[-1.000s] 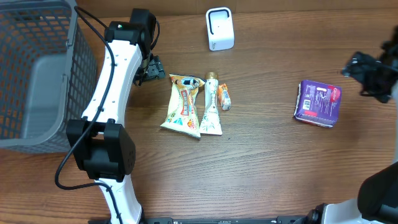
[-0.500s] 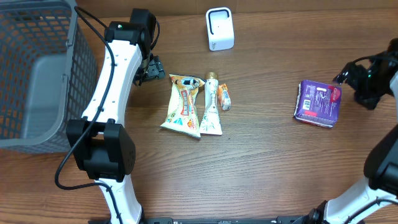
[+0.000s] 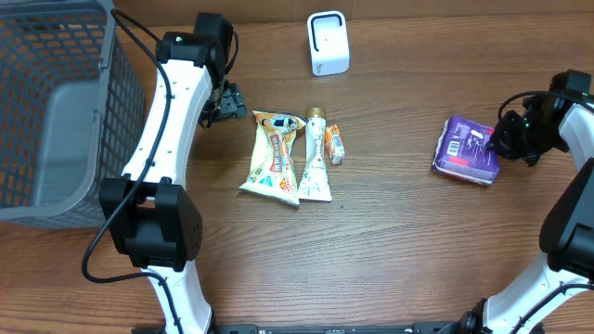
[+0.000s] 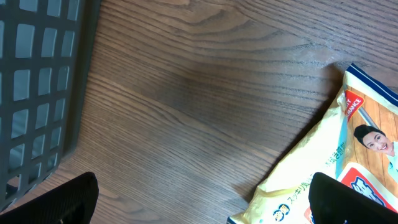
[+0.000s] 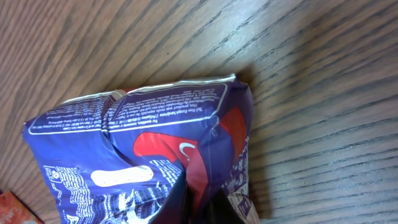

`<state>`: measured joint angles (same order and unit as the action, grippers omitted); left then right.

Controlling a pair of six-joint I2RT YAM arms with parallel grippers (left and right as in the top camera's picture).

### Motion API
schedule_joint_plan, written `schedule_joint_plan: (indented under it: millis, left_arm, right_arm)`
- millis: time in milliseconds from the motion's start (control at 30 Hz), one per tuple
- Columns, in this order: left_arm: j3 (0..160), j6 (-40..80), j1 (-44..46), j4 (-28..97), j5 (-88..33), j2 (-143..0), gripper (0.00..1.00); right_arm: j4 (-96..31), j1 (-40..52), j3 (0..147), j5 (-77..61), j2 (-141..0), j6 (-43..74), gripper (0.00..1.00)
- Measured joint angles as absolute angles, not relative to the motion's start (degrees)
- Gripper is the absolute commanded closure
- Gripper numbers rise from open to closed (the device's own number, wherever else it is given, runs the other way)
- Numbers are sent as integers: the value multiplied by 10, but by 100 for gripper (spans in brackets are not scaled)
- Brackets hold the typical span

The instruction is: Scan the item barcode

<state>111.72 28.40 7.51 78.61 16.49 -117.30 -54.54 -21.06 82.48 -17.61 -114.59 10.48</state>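
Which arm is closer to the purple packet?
Right arm: jaws pinching the purple packet. The left arm is far across the table, jaws open beside the yellow pouch.

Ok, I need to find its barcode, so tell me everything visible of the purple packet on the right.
The glossy purple plastic-film packet rests on the brown wooden table, at its right side. It carries white small print, a white oval patch and a red emblem. The right pincer is shut on its right edge, creasing the film there. A barcode can be made out on its left end.
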Motion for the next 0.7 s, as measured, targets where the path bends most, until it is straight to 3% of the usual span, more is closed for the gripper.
schedule_joint_plan:
  millis: [233,433,700]
  left_arm:
    - [1117,284,75,786,165,-1173,0]
    - [1117,284,75,786,165,-1173,0]
    - [1117,284,75,786,165,-1173,0]
  right_arm:
    - [-559,-204,819,-173,-1128,105,96]
    - [-569,-187,810,-126,-1007,105,96]
    - [-611,-58,811,67,-906,150,96]
